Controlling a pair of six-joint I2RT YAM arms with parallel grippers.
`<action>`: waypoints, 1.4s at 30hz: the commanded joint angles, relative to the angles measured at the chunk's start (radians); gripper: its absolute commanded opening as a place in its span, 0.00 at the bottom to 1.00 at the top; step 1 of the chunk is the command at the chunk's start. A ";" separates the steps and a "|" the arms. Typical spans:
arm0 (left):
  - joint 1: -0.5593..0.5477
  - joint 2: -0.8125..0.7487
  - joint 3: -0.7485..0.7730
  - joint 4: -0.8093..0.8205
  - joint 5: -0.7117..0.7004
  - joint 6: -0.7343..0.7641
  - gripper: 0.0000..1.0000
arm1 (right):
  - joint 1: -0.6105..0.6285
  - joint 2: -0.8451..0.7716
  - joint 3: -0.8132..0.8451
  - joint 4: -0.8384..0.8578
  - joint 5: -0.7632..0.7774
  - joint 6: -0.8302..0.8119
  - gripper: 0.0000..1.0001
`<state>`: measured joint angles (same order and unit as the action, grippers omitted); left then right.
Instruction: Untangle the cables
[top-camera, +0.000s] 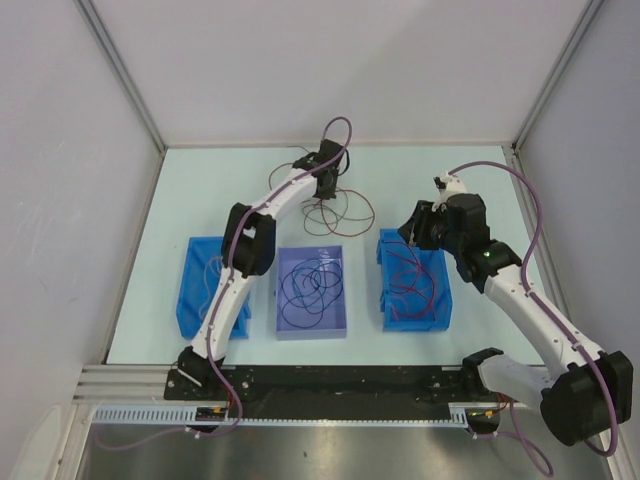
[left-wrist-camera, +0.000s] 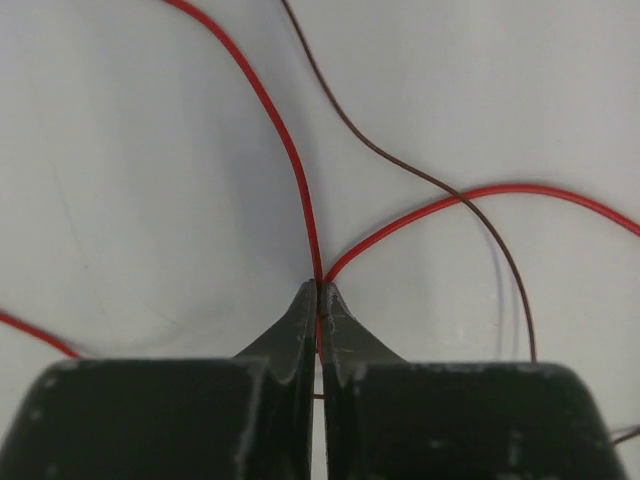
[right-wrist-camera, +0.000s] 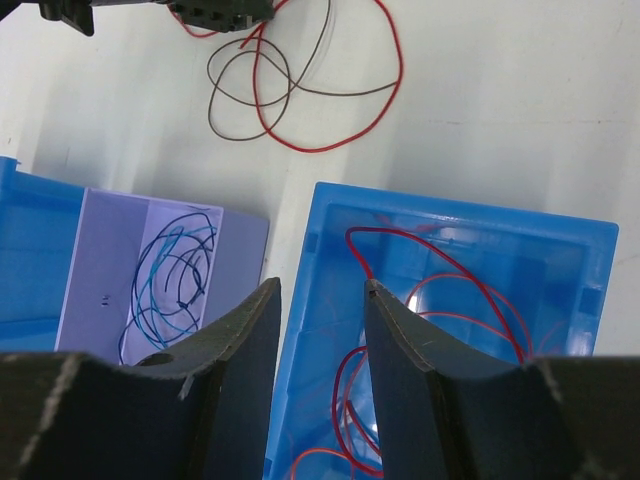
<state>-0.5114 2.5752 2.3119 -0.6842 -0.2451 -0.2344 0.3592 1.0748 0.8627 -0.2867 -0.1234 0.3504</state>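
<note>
A loose tangle of red and brown cables (top-camera: 340, 208) lies on the white table at the far middle, and shows in the right wrist view as the same tangle (right-wrist-camera: 300, 95). My left gripper (top-camera: 325, 188) is down on it. In the left wrist view the left gripper (left-wrist-camera: 319, 290) is shut on a red cable (left-wrist-camera: 288, 155), which runs up from between the tips. A brown cable (left-wrist-camera: 400, 165) crosses beside it. My right gripper (top-camera: 414, 232) hovers over the right blue bin. Seen from its wrist, the right gripper (right-wrist-camera: 320, 290) is open with nothing between its fingers.
Three bins stand in a row near the arms. The left blue bin (top-camera: 190, 300) holds tan cables, the middle purple bin (top-camera: 340, 325) holds dark blue ones (right-wrist-camera: 170, 275), and the right blue bin (top-camera: 442, 305) holds red ones (right-wrist-camera: 460, 285). Walls enclose the table.
</note>
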 joint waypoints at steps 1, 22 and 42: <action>0.039 -0.018 0.015 -0.040 -0.125 0.044 0.00 | -0.005 -0.001 0.048 0.027 -0.021 0.007 0.43; 0.163 -0.525 -0.388 0.127 0.027 -0.019 0.19 | -0.003 0.059 0.064 0.109 -0.093 0.062 0.41; 0.165 -0.242 -0.276 0.051 0.004 0.000 0.75 | -0.002 0.062 0.067 0.077 -0.081 0.035 0.41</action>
<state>-0.3569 2.2955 1.9614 -0.6228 -0.2413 -0.2432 0.3580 1.1507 0.8833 -0.2150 -0.2180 0.4065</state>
